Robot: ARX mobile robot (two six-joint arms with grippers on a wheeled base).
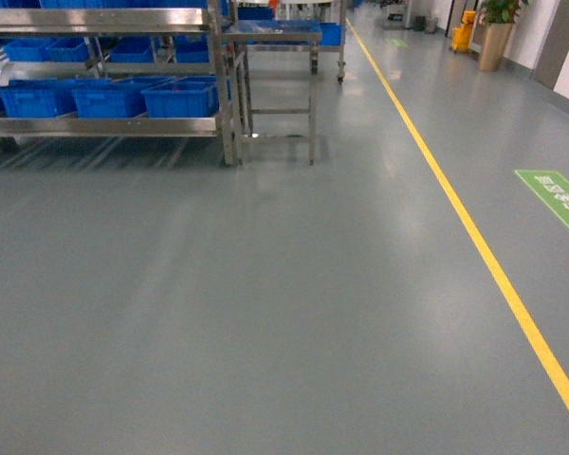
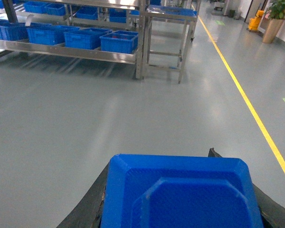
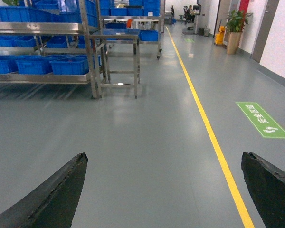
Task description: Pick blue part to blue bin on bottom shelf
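A blue part (image 2: 180,194), a flat moulded piece with chamfered corners, fills the bottom of the left wrist view, and my left gripper (image 2: 180,190) is shut on it with a black finger at each side. My right gripper (image 3: 164,164) hangs open over bare floor with nothing between its fingers. The bottom shelf (image 1: 104,126) of the steel rack lies far ahead at the upper left, carrying a row of blue bins (image 1: 180,98). In the left wrist view the shelf (image 2: 66,51) holds the same blue bins (image 2: 118,42). Neither gripper shows in the head view.
A steel table (image 1: 275,38) stands right of the rack. A yellow floor line (image 1: 474,237) runs along the right, with a green floor sign (image 1: 559,201) beyond it. A potted plant (image 1: 496,33) and yellow mop bucket (image 1: 464,33) stand far back. Grey floor (image 1: 266,313) stretches between me and the rack.
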